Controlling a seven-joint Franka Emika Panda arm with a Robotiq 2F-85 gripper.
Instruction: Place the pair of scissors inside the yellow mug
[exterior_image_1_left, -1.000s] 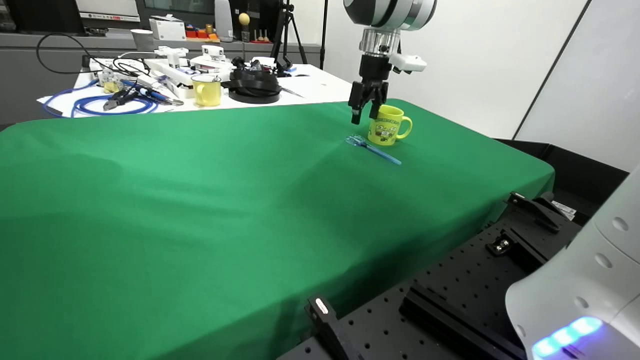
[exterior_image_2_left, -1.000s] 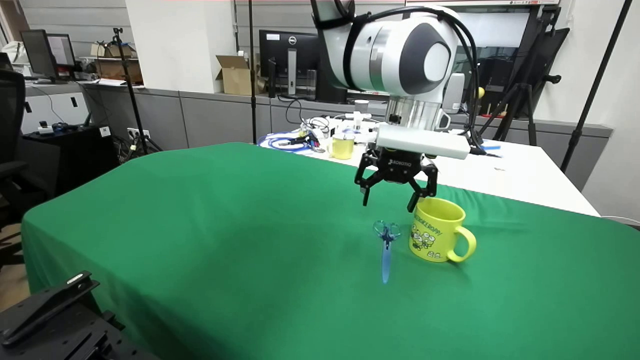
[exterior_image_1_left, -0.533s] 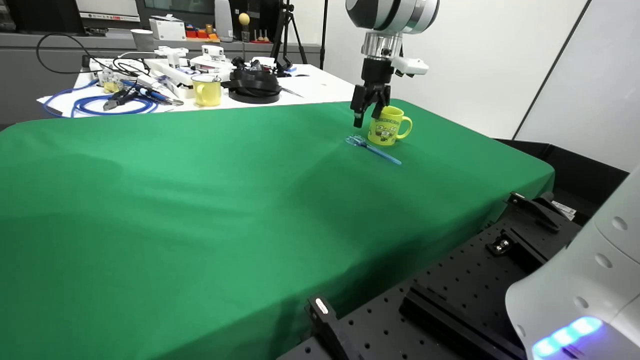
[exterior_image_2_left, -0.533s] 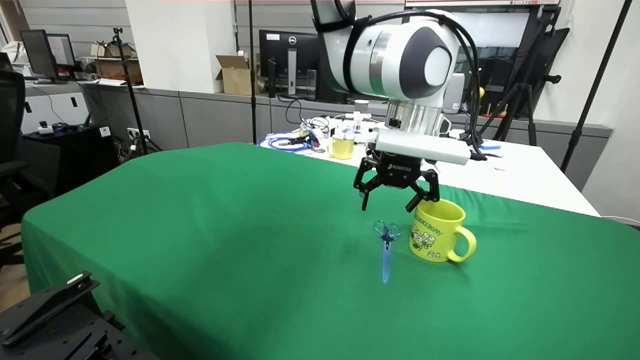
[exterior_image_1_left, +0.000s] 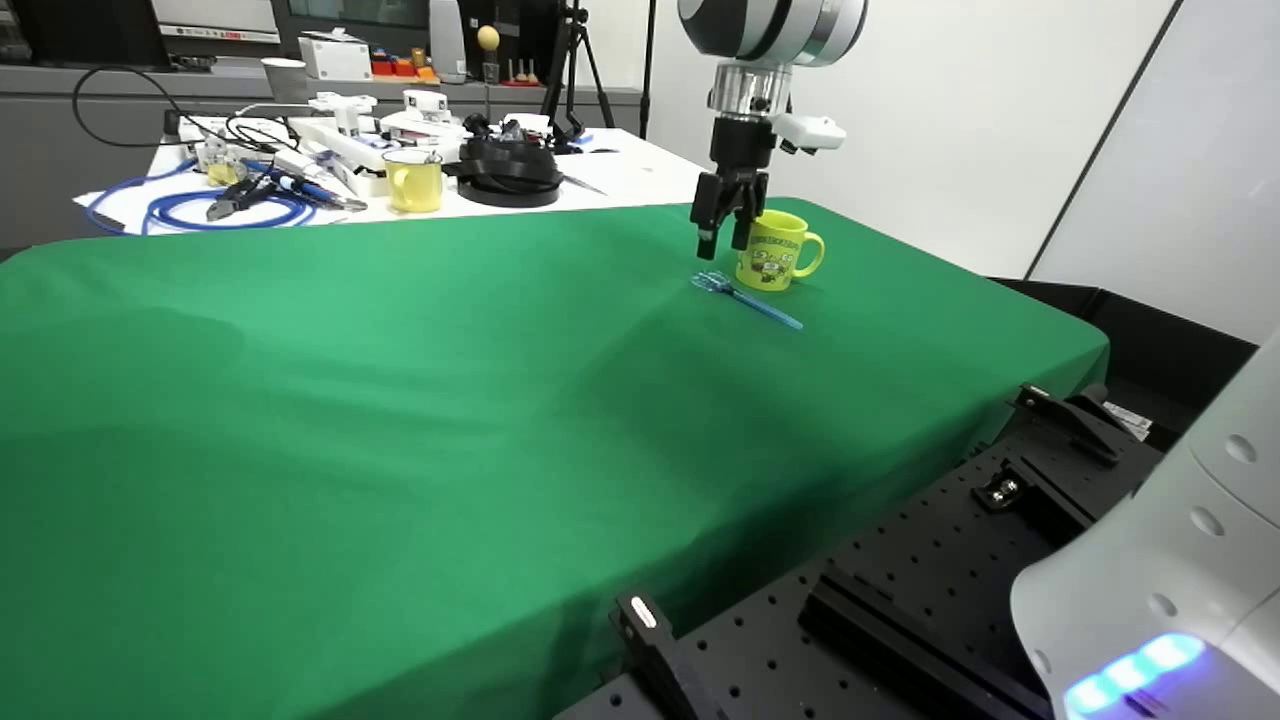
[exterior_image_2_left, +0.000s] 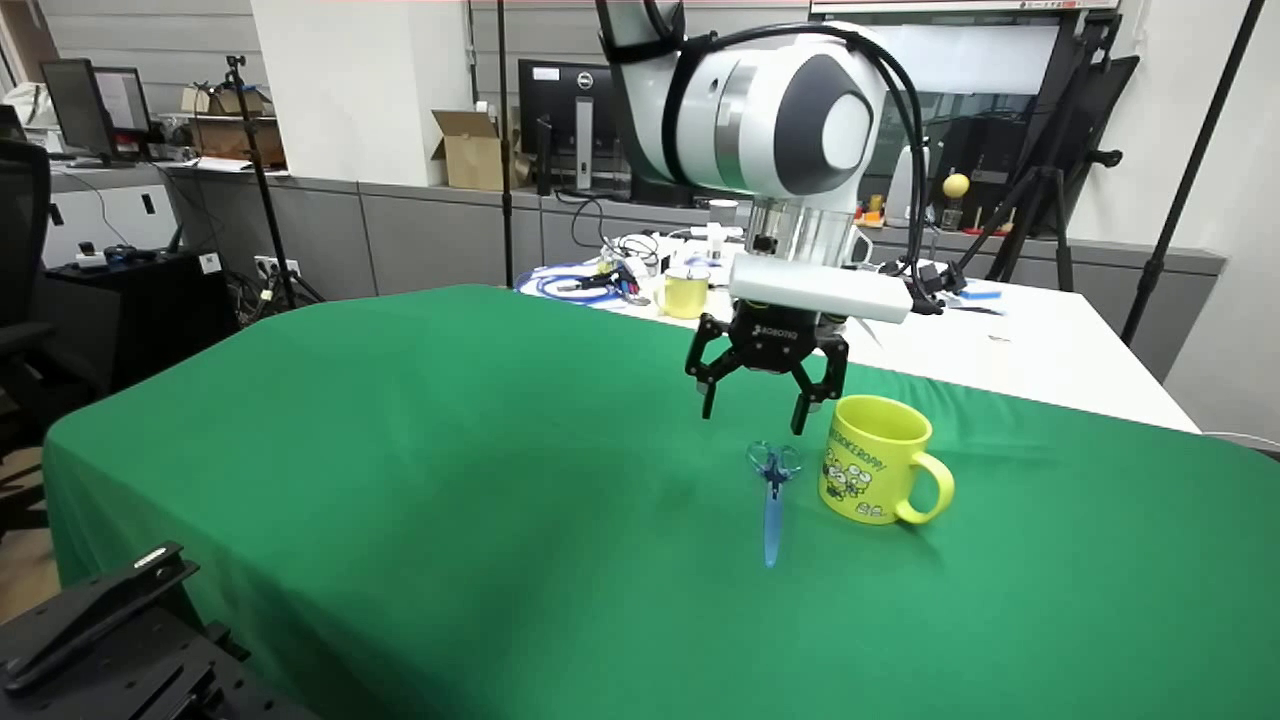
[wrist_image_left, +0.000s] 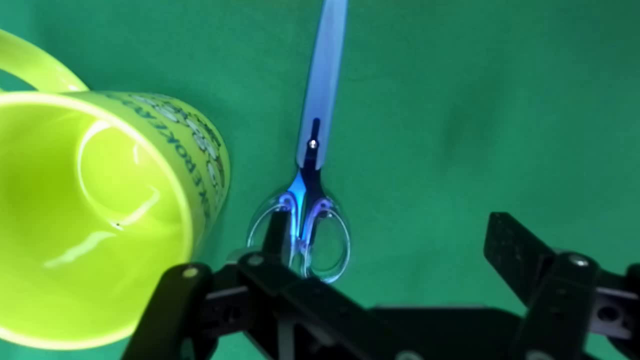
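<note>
The pair of scissors lies flat on the green cloth, with clear-blue ring handles and a bluish blade; it shows in both exterior views (exterior_image_1_left: 752, 299) (exterior_image_2_left: 773, 505) and the wrist view (wrist_image_left: 321, 95). The yellow mug stands upright beside it, with dark print on its wall (exterior_image_1_left: 768, 264) (exterior_image_2_left: 862, 468) (wrist_image_left: 212, 165) and a side handle. In the wrist view the inside that shows holds nothing. My gripper (exterior_image_1_left: 723, 250) (exterior_image_2_left: 752, 422) (wrist_image_left: 389, 225) is open and empty, above the cloth near the handle end. In the wrist view one finger overlaps a handle ring; the other is over bare cloth.
The green cloth (exterior_image_2_left: 450, 480) covers the table. Behind it a white table (exterior_image_2_left: 1010, 330) holds cables, tools and a paler yellow cup (exterior_image_1_left: 415, 183). A black perforated base plate (exterior_image_1_left: 900, 590) lies along the near edge beside the white robot base.
My gripper has lowered slightly, then moved sideways away from the mug, to the left in both exterior views. It stays open. The scissors and mug have not moved.
</note>
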